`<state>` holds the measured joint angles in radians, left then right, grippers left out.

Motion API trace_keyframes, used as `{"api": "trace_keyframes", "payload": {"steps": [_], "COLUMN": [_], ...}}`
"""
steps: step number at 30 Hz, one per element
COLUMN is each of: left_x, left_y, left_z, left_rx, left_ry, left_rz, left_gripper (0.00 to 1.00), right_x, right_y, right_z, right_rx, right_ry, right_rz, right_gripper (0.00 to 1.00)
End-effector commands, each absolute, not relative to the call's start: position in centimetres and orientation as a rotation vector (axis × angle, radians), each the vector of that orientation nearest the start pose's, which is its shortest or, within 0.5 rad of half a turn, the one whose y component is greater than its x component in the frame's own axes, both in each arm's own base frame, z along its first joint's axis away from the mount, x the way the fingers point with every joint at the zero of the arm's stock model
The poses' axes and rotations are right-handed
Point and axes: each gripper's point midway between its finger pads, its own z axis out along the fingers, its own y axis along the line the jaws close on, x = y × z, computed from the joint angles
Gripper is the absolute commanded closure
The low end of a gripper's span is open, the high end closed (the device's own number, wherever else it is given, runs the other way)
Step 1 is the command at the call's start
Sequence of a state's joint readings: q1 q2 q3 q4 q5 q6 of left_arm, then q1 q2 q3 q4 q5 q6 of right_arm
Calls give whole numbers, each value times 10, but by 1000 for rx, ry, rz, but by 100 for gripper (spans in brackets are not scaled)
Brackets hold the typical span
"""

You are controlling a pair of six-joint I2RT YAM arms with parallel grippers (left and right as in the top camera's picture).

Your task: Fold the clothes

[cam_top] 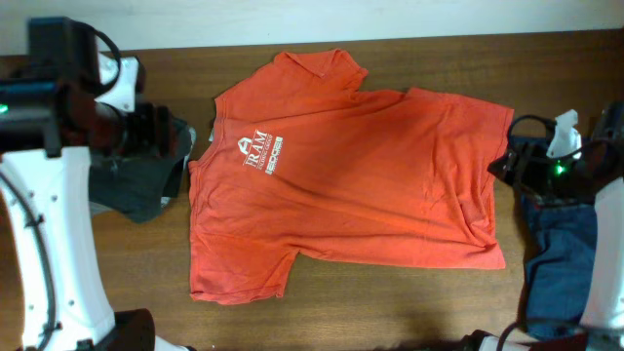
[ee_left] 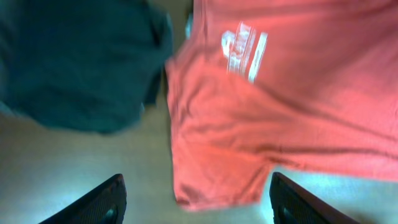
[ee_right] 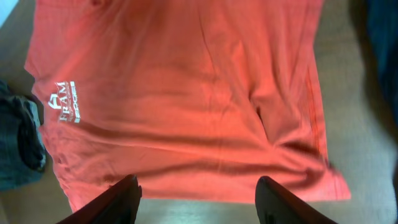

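An orange T-shirt (cam_top: 351,166) with a white chest logo lies spread flat on the wooden table, collar to the left, hem to the right. It also shows in the left wrist view (ee_left: 280,106) and the right wrist view (ee_right: 186,99). My left gripper (ee_left: 196,202) is open and empty, above the table near the shirt's left edge. My right gripper (ee_right: 199,202) is open and empty, held above the table just off one long edge of the shirt. In the overhead view the left arm (cam_top: 146,127) sits left of the shirt and the right arm (cam_top: 556,161) right of it.
A dark grey-green garment (cam_top: 146,180) lies bunched at the left beside the shirt, also in the left wrist view (ee_left: 81,62). A blue denim garment (cam_top: 561,263) lies at the right by the right arm. The table's far edge (cam_top: 390,39) runs behind the shirt.
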<state>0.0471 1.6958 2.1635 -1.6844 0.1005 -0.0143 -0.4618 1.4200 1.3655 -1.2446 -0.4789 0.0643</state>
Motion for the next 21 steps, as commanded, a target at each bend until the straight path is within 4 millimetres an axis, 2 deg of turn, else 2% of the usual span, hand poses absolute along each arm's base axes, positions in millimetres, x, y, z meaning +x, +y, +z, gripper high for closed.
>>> {"api": "trace_keyframes", "payload": {"steps": [1,4,7,9,10,11,12,14,18,21], "left_x": [306,272,247,235,229,227,224,219,221,227], "left_y": [-4,6,17,19,14,11,3,-3,-3,-3], "left_z": [248,191,138,98,75,67,50,29,7,-3], "left_rx": [-220,-332,-437,-491,-527,-539,-563,-575,-590,-585], "left_ry": [3013,3230,3345,3375,3375,3370,3353,3332,3279,3233], "left_rz": [-171,-94,-35,-70,-148,-190,-278,-344,-338,-333], "left_gripper": [26,27,26,23,22,22,23,24,24,33], "right_x": [277,264,258,254,251,249,247,243,240,240], "right_y": [-58,-56,-57,-55,-53,-53,-51,-50,-49,-49], "right_z": [193,178,161,151,144,141,134,126,115,114], "right_rx": [712,753,773,796,806,809,816,824,831,830], "right_ry": [2733,2795,2825,2843,2857,2863,2872,2884,2895,2893], "right_rz": [557,555,539,550,558,561,565,567,569,565], "right_gripper": [36,36,36,35,35,35,35,35,35,35]}}
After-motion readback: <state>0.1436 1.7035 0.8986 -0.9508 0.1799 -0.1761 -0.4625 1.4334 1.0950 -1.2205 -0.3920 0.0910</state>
